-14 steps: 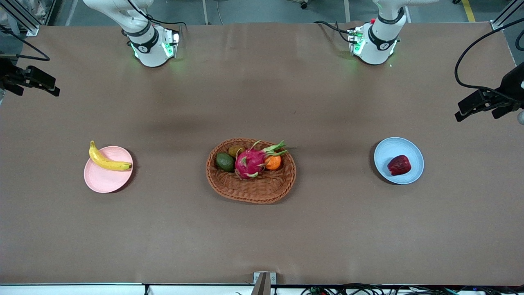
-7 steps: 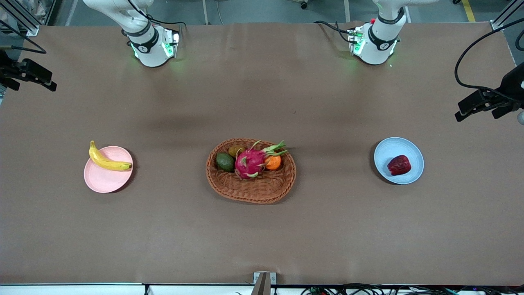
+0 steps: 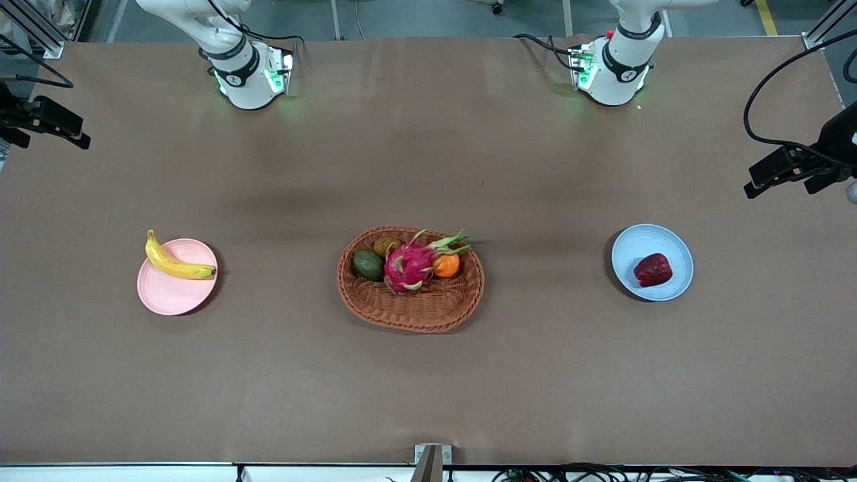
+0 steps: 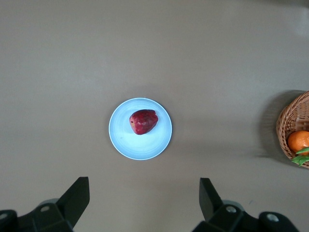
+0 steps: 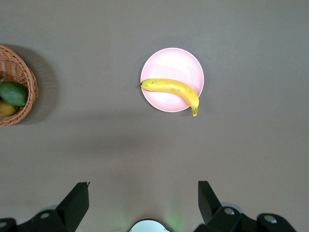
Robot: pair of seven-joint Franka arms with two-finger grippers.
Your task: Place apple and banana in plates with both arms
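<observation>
The dark red apple (image 3: 653,270) lies in the pale blue plate (image 3: 636,244) toward the left arm's end of the table. The yellow banana (image 3: 175,265) lies across the pale pink plate (image 3: 171,298) toward the right arm's end, one tip past the rim. My left gripper (image 4: 144,198) is open and empty, high over the table, with the apple (image 4: 143,121) and blue plate (image 4: 140,147) below. My right gripper (image 5: 143,200) is open and empty, high up, with the banana (image 5: 174,87) and pink plate (image 5: 171,60) below. In the front view both grippers show only as dark shapes at the side edges.
An oval brown wicker basket (image 3: 410,311) stands mid-table between the plates. It holds a pink dragon fruit (image 3: 410,264), a small orange fruit (image 3: 447,266), a green avocado (image 3: 368,264) and a brownish fruit. The arm bases stand along the table's farther edge.
The right gripper has drifted a little toward the right arm's end of the table. The fruit, plates, basket and left gripper have not moved.
</observation>
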